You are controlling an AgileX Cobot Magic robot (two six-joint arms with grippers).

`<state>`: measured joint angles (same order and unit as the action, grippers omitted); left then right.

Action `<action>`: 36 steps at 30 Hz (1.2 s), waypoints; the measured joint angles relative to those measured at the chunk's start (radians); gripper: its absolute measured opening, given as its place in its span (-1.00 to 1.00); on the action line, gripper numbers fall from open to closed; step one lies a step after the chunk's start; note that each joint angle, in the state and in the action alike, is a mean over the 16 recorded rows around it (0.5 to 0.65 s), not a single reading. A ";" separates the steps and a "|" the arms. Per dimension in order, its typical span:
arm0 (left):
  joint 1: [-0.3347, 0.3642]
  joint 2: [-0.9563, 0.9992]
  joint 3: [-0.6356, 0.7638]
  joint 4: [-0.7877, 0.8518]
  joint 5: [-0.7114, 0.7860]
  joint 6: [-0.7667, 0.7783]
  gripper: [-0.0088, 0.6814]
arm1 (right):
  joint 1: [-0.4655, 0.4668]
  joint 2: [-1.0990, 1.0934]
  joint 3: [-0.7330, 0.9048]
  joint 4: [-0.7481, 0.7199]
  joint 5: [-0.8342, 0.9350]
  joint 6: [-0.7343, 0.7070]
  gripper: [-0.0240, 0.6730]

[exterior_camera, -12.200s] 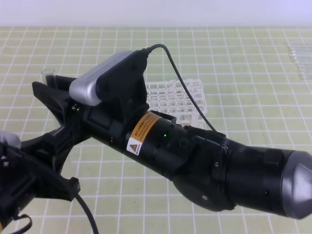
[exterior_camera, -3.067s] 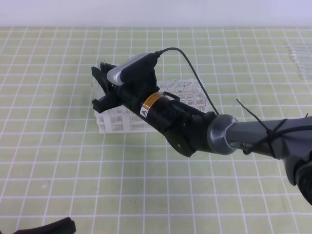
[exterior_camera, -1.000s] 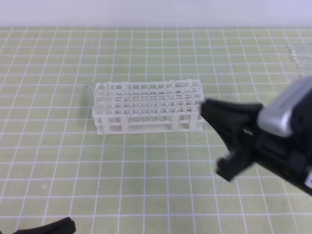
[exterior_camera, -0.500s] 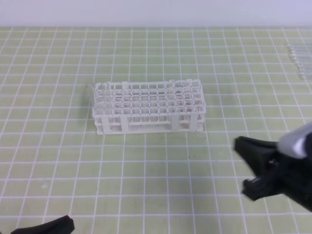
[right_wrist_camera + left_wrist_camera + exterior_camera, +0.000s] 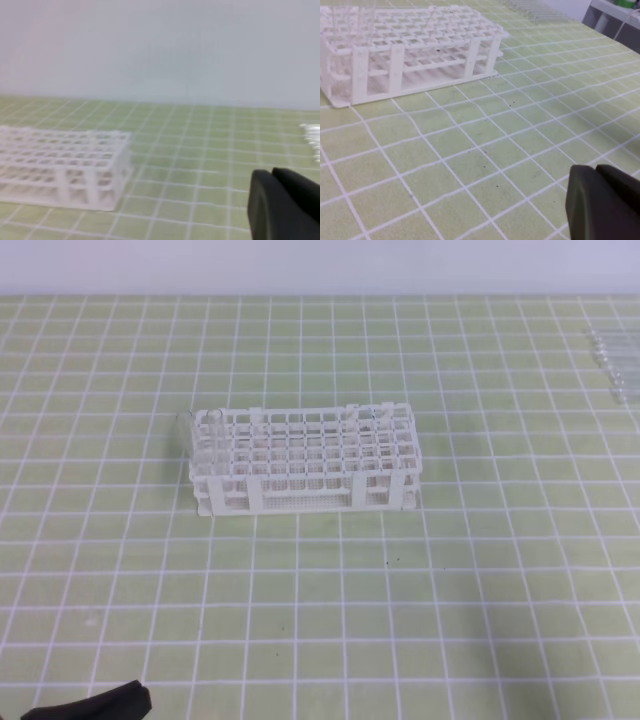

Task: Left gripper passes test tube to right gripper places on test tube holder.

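The white test tube holder point(image 5: 300, 462) lies lengthwise in the middle of the green gridded mat. Two clear test tubes stand upright at its left end, free of both grippers; which holes they sit in I cannot tell. In the left wrist view the left gripper point(image 5: 594, 171) sits low at the bottom right, jaws shut and empty, well short of the holder point(image 5: 410, 50). In the right wrist view the right gripper point(image 5: 271, 173) is shut and empty, with the holder point(image 5: 65, 165) off to its left. The exterior view does not show the right gripper.
Several spare clear tubes point(image 5: 612, 358) lie side by side at the far right edge of the mat, also in the right wrist view as tubes point(image 5: 312, 137). A black part of the left arm point(image 5: 95, 705) pokes in at the bottom left corner.
The right gripper has drawn back toward the lower right and left the exterior view. The holder, the tubes and the left arm have not moved.
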<state>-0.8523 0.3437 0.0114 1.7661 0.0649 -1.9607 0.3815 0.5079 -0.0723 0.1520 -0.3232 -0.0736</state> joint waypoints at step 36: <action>0.000 0.000 0.001 0.001 0.001 0.000 -0.98 | -0.223 -0.527 0.073 -0.047 0.596 0.005 -0.97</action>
<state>-0.8522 0.3440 0.0125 1.7673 0.0658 -1.9609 0.1589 -0.0191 0.0009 0.1050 0.2729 -0.0686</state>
